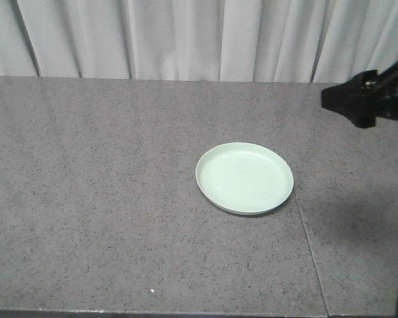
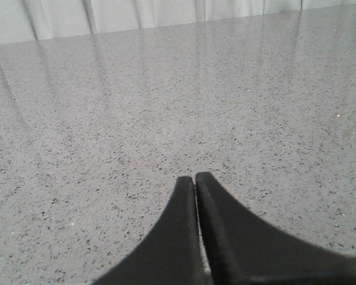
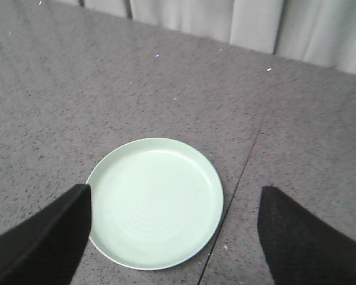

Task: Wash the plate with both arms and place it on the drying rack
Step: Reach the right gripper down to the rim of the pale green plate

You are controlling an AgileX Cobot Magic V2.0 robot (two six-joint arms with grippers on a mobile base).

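The pale mint-green plate lies flat on the grey speckled countertop, right of centre. In the right wrist view the plate sits below my right gripper, which is open: its left finger overlaps the plate's left rim in the picture, and the right one stands beyond the plate's right edge. The right arm hangs above the counter's far right. My left gripper is shut, holds nothing, and has only bare counter ahead of it. The drying rack is out of view.
A thin seam runs through the countertop just right of the plate, toward the front edge. A white curtain hangs behind the counter's far edge. A small white speck lies near the front.
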